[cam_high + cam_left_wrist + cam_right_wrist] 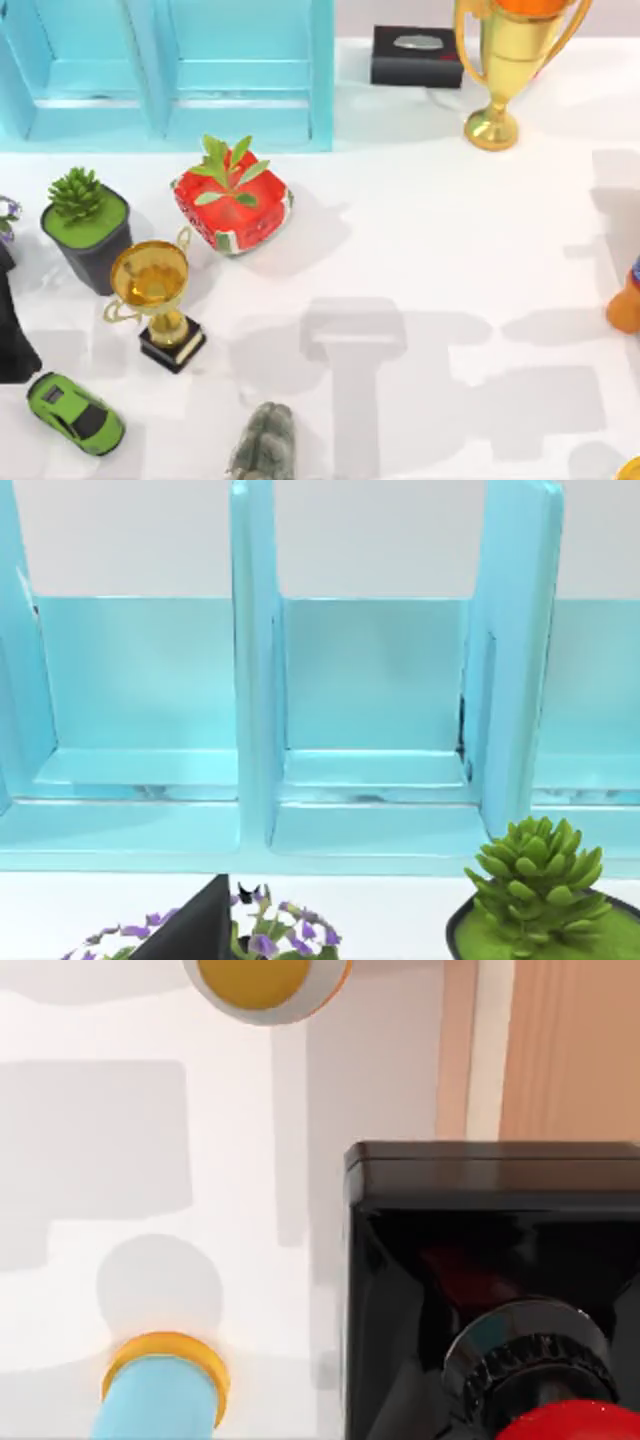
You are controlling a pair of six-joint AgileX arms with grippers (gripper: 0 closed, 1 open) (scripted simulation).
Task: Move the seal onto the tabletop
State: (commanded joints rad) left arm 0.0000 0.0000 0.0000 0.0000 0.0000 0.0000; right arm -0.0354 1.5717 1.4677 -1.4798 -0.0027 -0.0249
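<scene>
The seal [560, 1400] is close under the right wrist camera, seen from above, its glossy red knob nearest and its black square base [480, 1250] below. I cannot tell whether it rests on something or hangs in the air. Beneath and beside it lies the white tabletop [250, 1160], whose edge meets a wooden floor [570, 1050]. At the top view's left edge a dark shape [10, 340] is my left arm. A dark wedge [195, 930] sits low in the left wrist view, facing the light blue cabinet shelves [370, 770].
The blue cabinet [170, 70] is at the back left, with a black box [415, 55] and tall gold trophy [505, 60] to its right. On the left are a red planter [232, 205], succulent pot [88, 235], small gold cup [160, 300], green car [75, 412] and grey furry lump [265, 440]. Near the seal is a blue cylinder [160, 1395].
</scene>
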